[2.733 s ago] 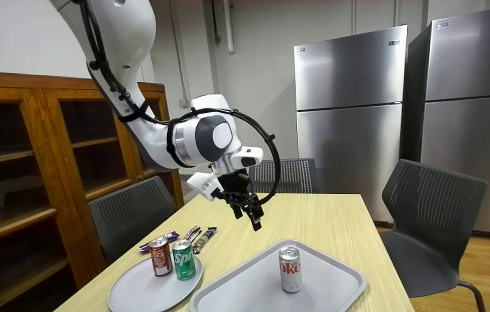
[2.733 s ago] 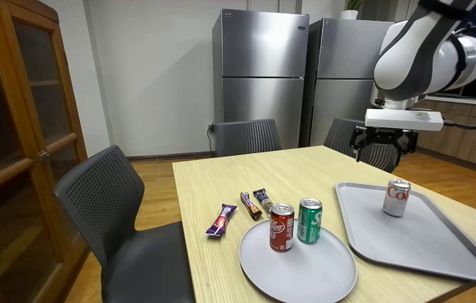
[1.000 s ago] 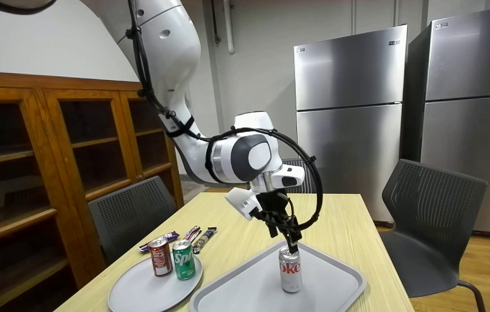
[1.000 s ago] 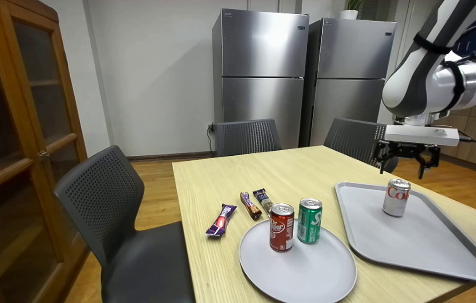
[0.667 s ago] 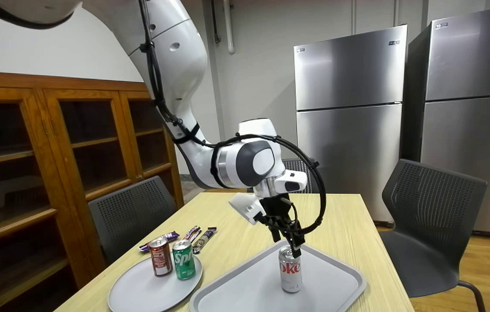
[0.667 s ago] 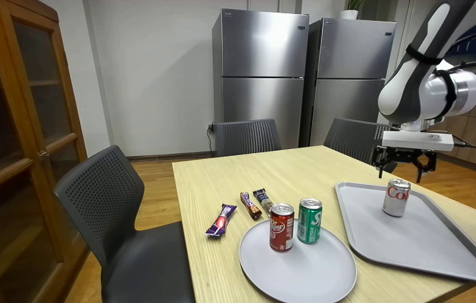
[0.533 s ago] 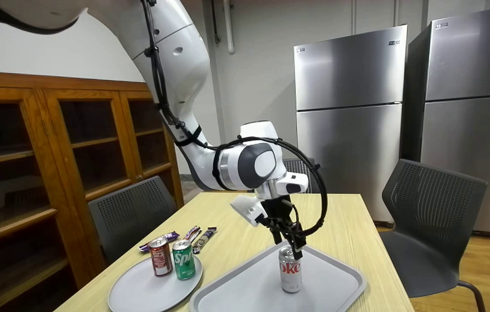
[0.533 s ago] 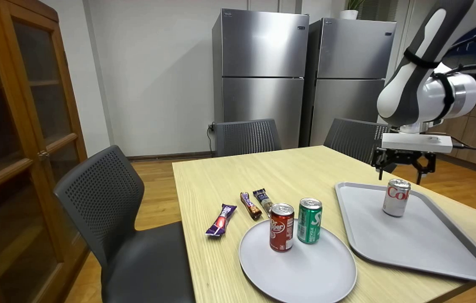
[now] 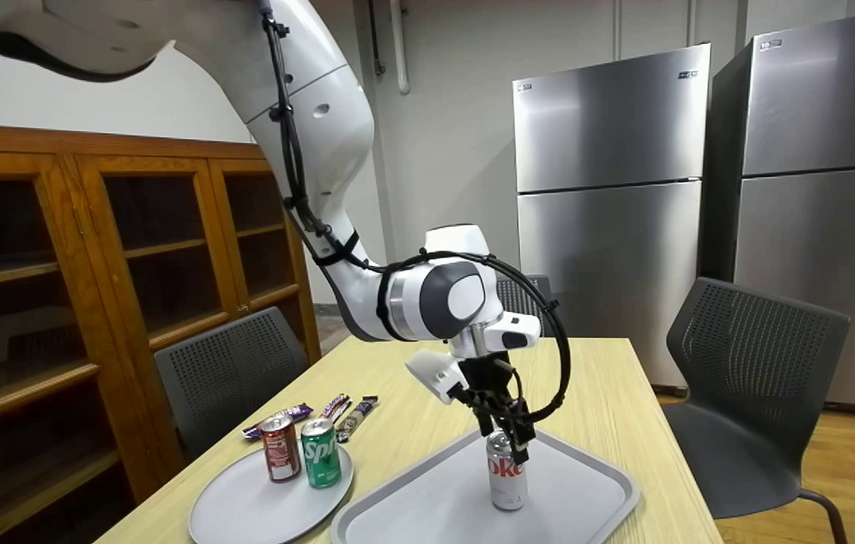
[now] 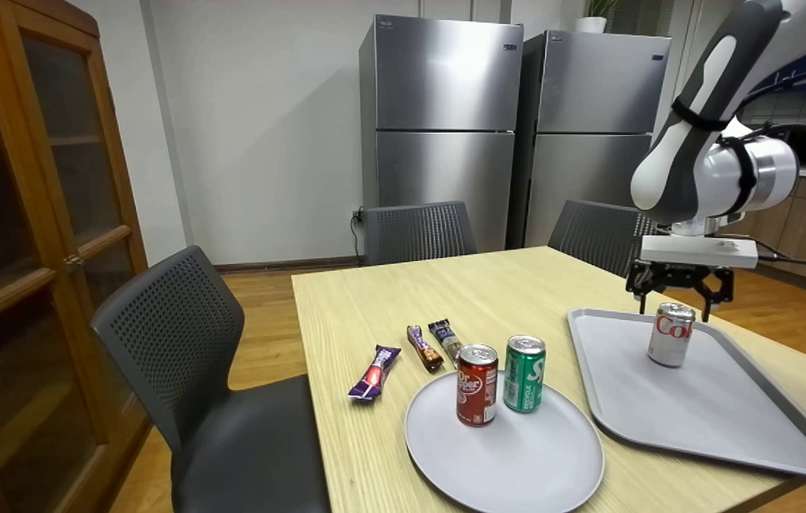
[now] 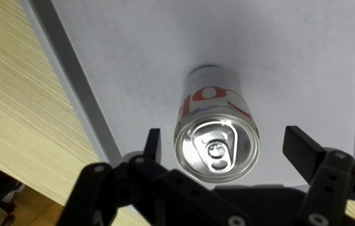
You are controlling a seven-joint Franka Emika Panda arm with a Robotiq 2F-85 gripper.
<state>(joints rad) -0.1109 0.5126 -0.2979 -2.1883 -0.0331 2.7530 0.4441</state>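
Plainly smooth and shiny, the silver can (image 11: 216, 122) stands upright on the grey tray (image 10: 716, 406). Its rolled metal rim circles a bright lid with a rounded pull tab, and red lettering runs across the pale cylindrical wall. The tray is a matte rectangle with rounded corners and a raised lip. Near it sits a flat, round grey plate (image 10: 509, 470) carrying a dark red can (image 10: 477, 388) and a green can (image 10: 524, 374), both upright and close together. Three bars lie beside the plate in crinkled, glossy wrappers: a purple bar (image 10: 374, 374), a brown bar (image 10: 424, 349) and a dark blue bar (image 10: 445, 338). The bench (image 10: 481, 292) beneath has a pale wood surface with fine, straight grain. Around it stand dark chairs (image 10: 167, 320) with perforated backs, a cabinet (image 9: 98, 249) of reddish wood and glass, and brushed-steel refrigerators (image 10: 442, 78).

The end effector (image 11: 222, 141), black and angular with jointed links, points downward with its jaws spread wide. In the wrist view its blocky fingers (image 11: 303, 150) flank the silver can's lid, a gap showing on either side, so its grasp is empty. In an exterior view, a fingertip (image 9: 519, 455) overlaps the can's upper wall.
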